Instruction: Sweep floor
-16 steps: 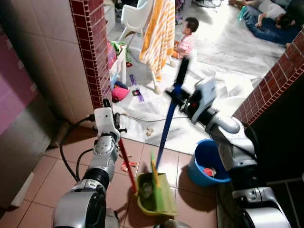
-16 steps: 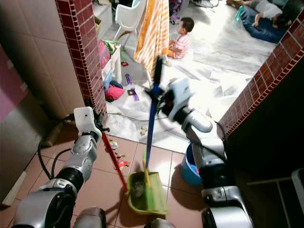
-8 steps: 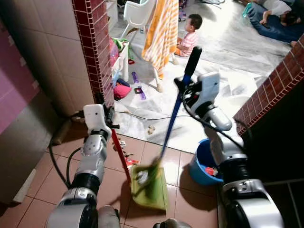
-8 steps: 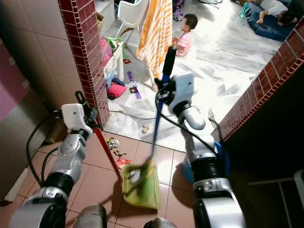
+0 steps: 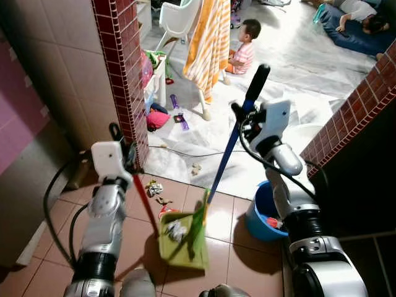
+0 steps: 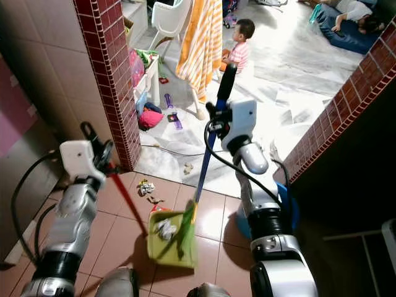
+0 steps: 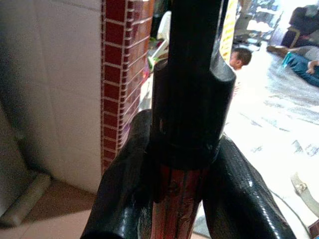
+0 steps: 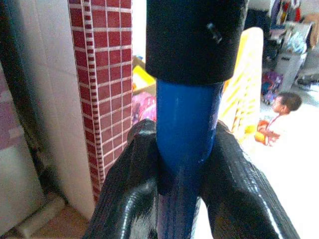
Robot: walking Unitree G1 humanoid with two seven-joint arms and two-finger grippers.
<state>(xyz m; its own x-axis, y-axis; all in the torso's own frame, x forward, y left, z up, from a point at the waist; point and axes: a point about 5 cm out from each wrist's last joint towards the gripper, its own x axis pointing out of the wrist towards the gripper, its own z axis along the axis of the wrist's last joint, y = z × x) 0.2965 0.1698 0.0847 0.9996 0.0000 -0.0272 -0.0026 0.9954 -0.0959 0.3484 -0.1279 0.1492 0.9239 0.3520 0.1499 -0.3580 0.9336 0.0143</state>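
The blue-handled broom's (image 5: 229, 151) green bristles blur across the green plastic dustpan (image 5: 180, 240) on the near tiles, hiding part of the crumpled litter inside. The right gripper (image 8: 185, 164), raised, clamps that blue shaft; the left gripper (image 7: 180, 172) clamps the dustpan's red handle (image 5: 144, 204), arm stretched forward.

No legible text, label, brand, number or sign appears anywhere across the tiled floor, brick pillar, broom handles or scattered household items.
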